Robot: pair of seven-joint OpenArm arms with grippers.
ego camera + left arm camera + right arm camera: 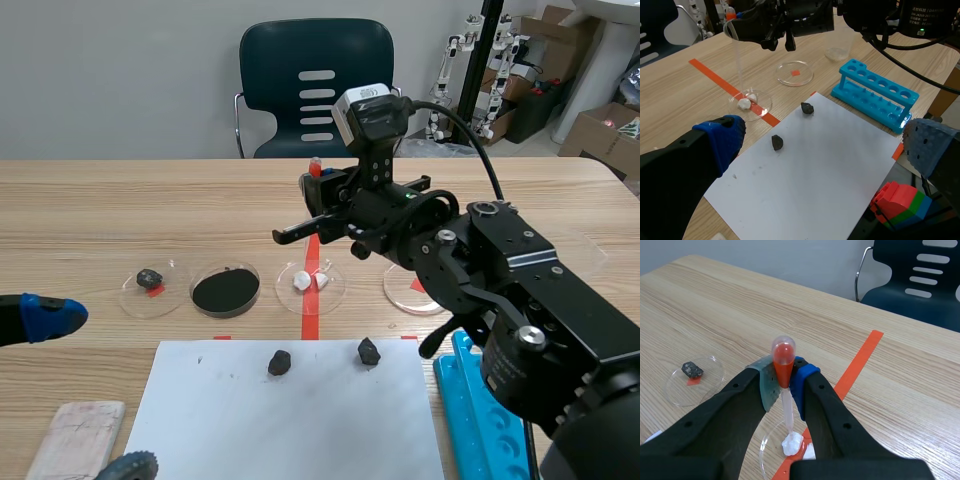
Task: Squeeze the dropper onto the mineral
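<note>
Dropper [783, 365] stands upright, red bulb on top, clear stem pointing down. Its tip sits just above the white mineral [792, 444], or touches it; cannot tell which. The mineral is two small white lumps in a clear petri dish [762, 450] that lies on the orange tape line.

Right gripper [784, 380]: fingers nearly together, clamped on the dropper at the lower part of the bulb, grey-green pad on one side and blue pad on the other. Wrist held high over the dish.

Left gripper [822, 145]: fingers wide apart, nothing between them, hovering high near the white paper sheet [300, 420] at the near side of the table.

Surface: light wooden table [120, 210].
- On the sheet, two dark rock pieces [279, 362], well apart from each other.
- Beyond the sheet, in a row with the mineral dish: a dish with a dark stone [150, 278], a dish of black powder [226, 290], and an empty dish [795, 73] over a red square mark.
- Blue tube rack [875, 95] just beside the sheet.
- Pale block [75, 435] at the near edge.

Room: dark green chair [315, 85] behind the table, grey wall, cardboard boxes [600, 125] in the far corner.
</note>
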